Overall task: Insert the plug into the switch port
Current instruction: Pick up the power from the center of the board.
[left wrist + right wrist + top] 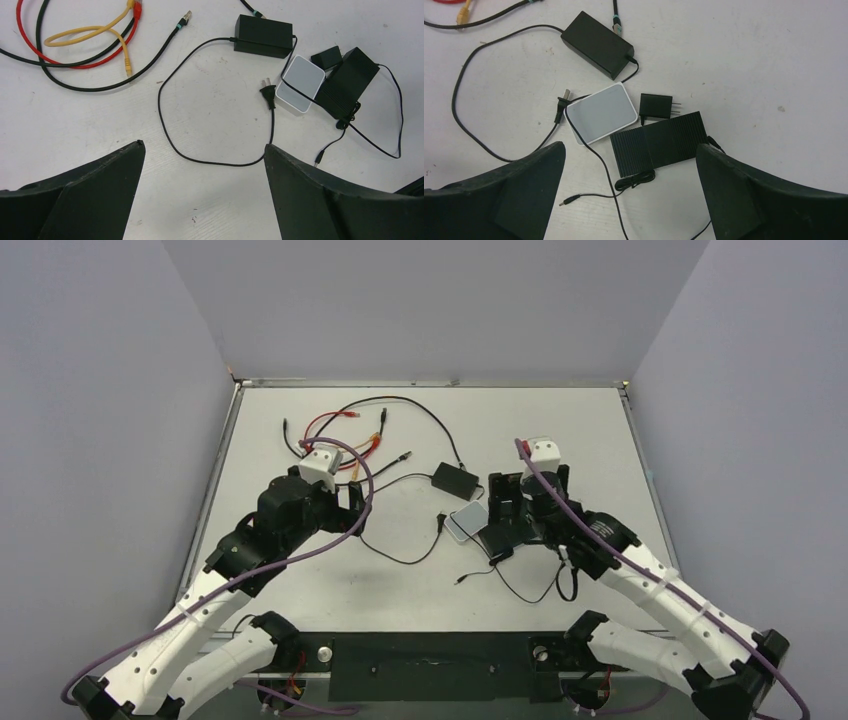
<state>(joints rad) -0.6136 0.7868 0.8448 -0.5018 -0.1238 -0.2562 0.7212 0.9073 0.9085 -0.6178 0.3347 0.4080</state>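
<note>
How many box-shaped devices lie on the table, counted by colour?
Black: 3 (brick, ribbed box, small charger)
Light grey: 1 (pad)
Total: 4

Black adapter brick near grey pad; red cable, yellow cable tangled together.
</note>
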